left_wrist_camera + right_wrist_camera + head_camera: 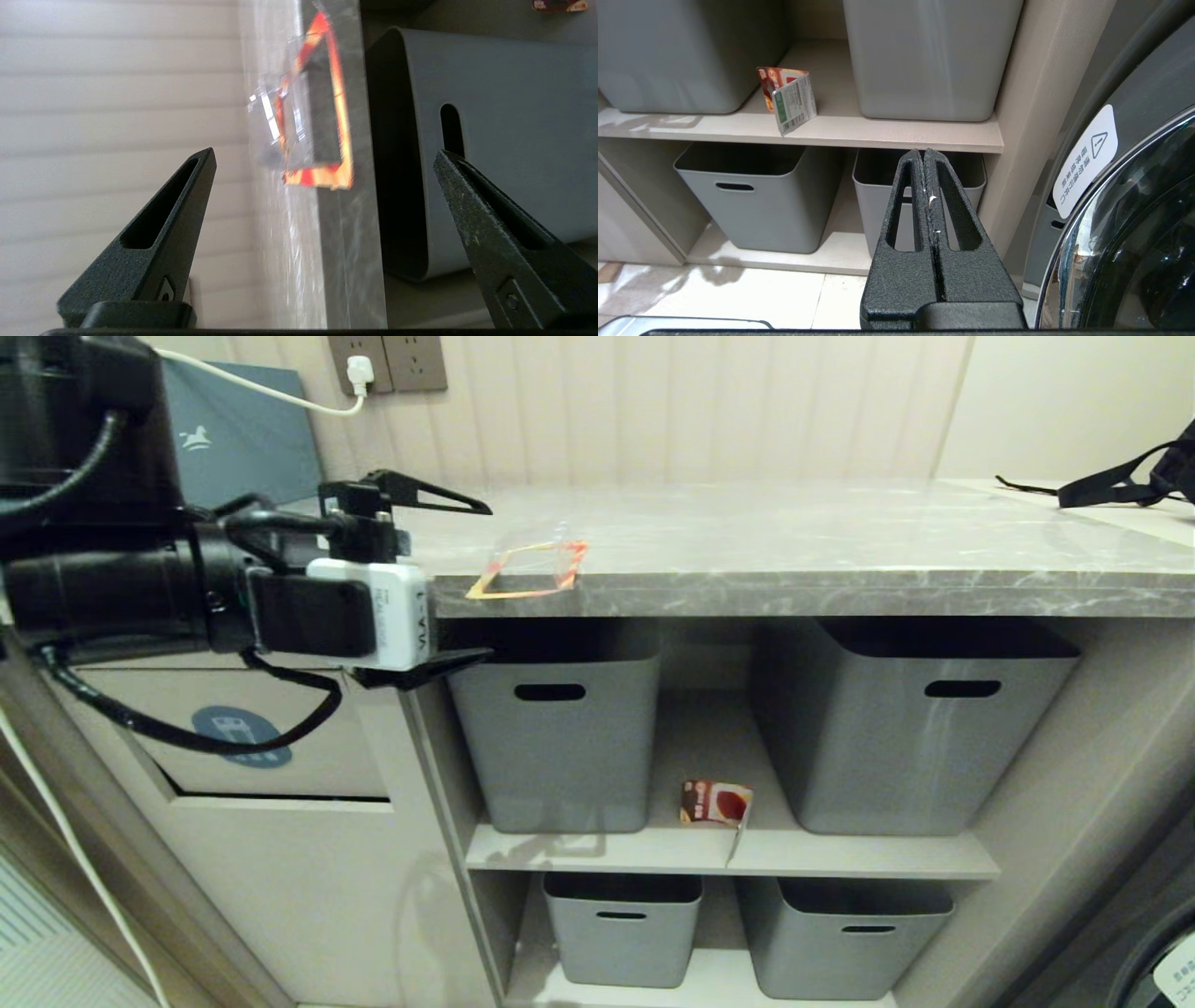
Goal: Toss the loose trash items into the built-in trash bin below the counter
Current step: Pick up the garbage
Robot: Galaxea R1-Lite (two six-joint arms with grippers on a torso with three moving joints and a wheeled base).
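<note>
The clear wrapper (530, 569) with orange-pink print lies on the counter (794, 537), hanging over its front edge. My left gripper (487, 583) is open just left of it, one finger above the slab and one below; in the left wrist view the wrapper (320, 177) sits a little beyond the open gripper (324, 153), untouched. The red-brown and white carton (714, 801) stands on the upper shelf between two tubs, also in the right wrist view as the carton (789, 95). The trash bin flap (308, 756) with its blue sticker is partly hidden behind my left arm. My right gripper (923, 153) is shut and empty, held level in front of the shelves.
Grey tubs (555, 737) (910, 728) stand on the upper shelf, with two more tubs (624, 929) below. A white plug and cable (359, 373) hang at the wall. Black straps (1111, 485) lie at the counter's far right. A washing machine door (1134, 233) is right of the shelves.
</note>
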